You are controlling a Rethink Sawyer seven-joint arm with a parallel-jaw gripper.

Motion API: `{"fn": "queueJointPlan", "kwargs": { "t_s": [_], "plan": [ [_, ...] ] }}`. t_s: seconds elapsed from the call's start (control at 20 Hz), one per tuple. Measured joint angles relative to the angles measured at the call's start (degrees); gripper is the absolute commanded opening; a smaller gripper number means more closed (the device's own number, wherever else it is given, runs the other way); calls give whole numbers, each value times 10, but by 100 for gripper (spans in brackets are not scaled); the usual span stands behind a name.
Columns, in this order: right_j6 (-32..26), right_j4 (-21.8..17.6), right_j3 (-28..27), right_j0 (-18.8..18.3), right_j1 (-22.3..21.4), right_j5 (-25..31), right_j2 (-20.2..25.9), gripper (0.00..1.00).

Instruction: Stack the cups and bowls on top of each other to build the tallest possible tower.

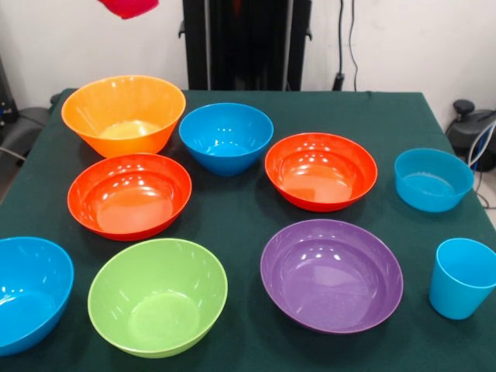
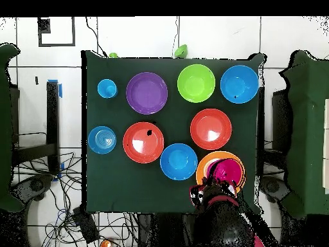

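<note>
Gripper (image 2: pixel 215 186) above the yellow-orange bowl (image 1: pixel 124 112) at the table's (image 1: pixel 232 209) robot-side corner, carrying a small magenta bowl (image 2: pixel 225 172); finger opening cannot be told; light-blue tumbler (image 1: pixel 463 277) and pale-blue small bowl (image 1: pixel 432 179) stand apart at the opposite side; remaining bowls lie unstacked, singly.

Upper row: light-blue tumbler (image 2: pixel 107 88), purple bowl (image 2: pixel 147 92), lime-green bowl (image 2: pixel 196 83), blue bowl (image 2: pixel 239 83).
Lower right: magenta bowl (image 2: pixel 225 172) over the yellow-orange bowl (image 2: pixel 204 166), robot arm (image 2: pixel 222 215) beneath.
Surface (image 2: pixel 115 180): dark green.
</note>
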Motion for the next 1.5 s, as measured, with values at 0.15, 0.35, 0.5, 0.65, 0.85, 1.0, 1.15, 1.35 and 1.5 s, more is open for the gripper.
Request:
{"fn": "queueJointPlan", "kwargs": {
  "t_s": [0.15, 0.35, 0.5, 0.65, 0.85, 1.0, 1.15, 1.35, 1.5],
  "plan": [
    [7, -14, -22, 14, 14, 21, -18, 0],
    [21, -17, -46, 14, 37, 36, -26, 0],
    [27, -17, -53, -1, 59, 27, -21, 0],
    [28, -17, -54, -25, 91, -5, -10, 0],
    [28, -17, -54, -50, 136, -64, 4, 0],
    [28, -17, -55, -54, 158, -90, 8, 0],
    [28, -16, -59, -43, 189, -120, 6, 0],
    [28, -16, -67, -22, 224, -153, 2, 0],
    [28, -16, -81, 20, 265, -195, -15, 0]
  ]
}}
